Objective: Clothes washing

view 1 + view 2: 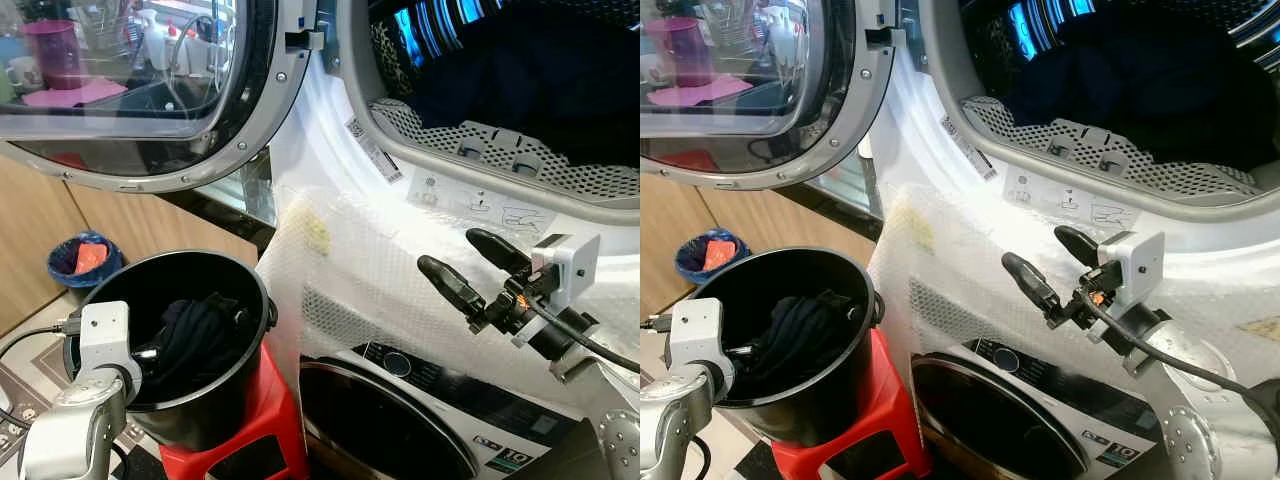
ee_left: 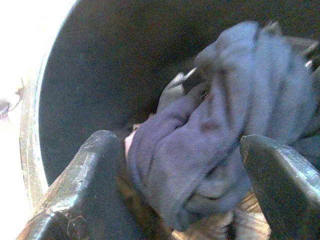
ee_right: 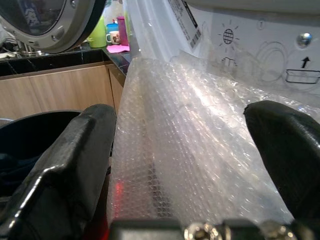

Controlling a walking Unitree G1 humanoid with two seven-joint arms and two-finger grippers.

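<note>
left gripper (image 2: pixel 175 185) spread over dark clothes (image 1: pixel 195 335) in bucket (image 1: pixel 215 415) | right gripper (image 1: pixel 470 265) spread, empty

One arm at work in the black bucket (image 1: pixel 205 400)

The left end effector (image 2: pixel 185 165) reaches down inside the bucket, its two fingers spread apart, wrist bent over the rim. The right end effector (image 1: pixel 468 262) is held up to the right of the bucket, fingers also apart, gripping nothing.

Dark blue garment (image 2: pixel 220 125) lies between spread jaws inside black bucket (image 2: pixel 100 65)
</note>
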